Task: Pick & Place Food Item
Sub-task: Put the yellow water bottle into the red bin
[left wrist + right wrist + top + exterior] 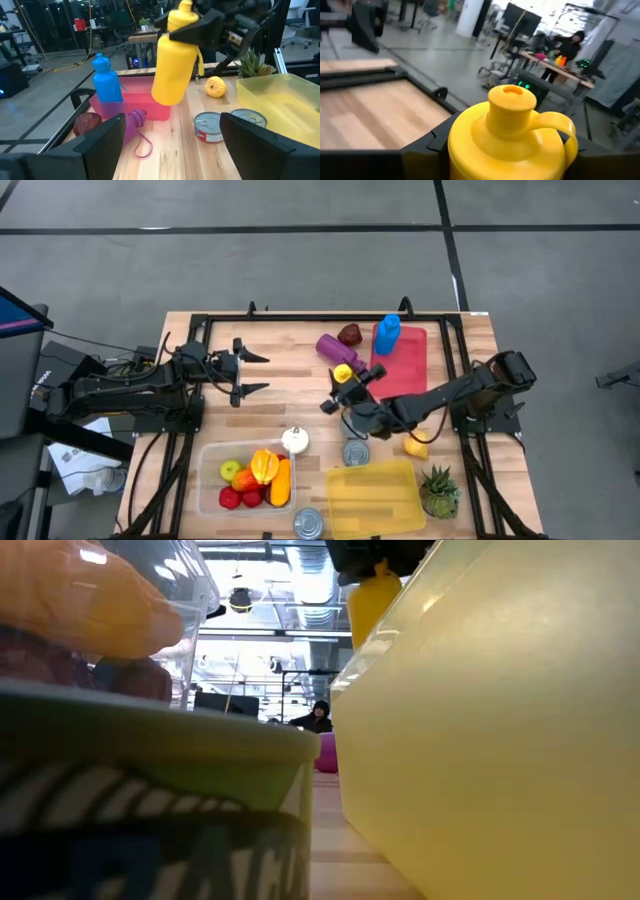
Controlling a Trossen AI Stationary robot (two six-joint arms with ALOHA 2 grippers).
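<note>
A yellow bottle [172,65] with a cap and carry loop hangs in the air above the table's middle, held by my right gripper [352,388]; its cap [511,102] fills the right wrist view. My left gripper [255,374] is open near the table's left side, well apart from the bottle and touching nothing. A clear container of fruit [250,475] sits near the front edge. A lemon [415,447] lies on the table under my right arm. My right gripper pinches the yellow bottle's upper body just under the shoulder [192,37], one finger [427,145] on each side. The fingers come about level from the table's right and lie across the bottle. The bottle is lifted clear of the table, slightly tilted, cap up.
A red tray [403,360] carries a blue bottle [387,333]; a purple bottle [335,350] and a dark red item [349,334] lie beside it. Two cans [355,452] [308,523], a yellow tray [372,495], a small spiky plant [438,492] and a white item [295,440] crowd the front.
</note>
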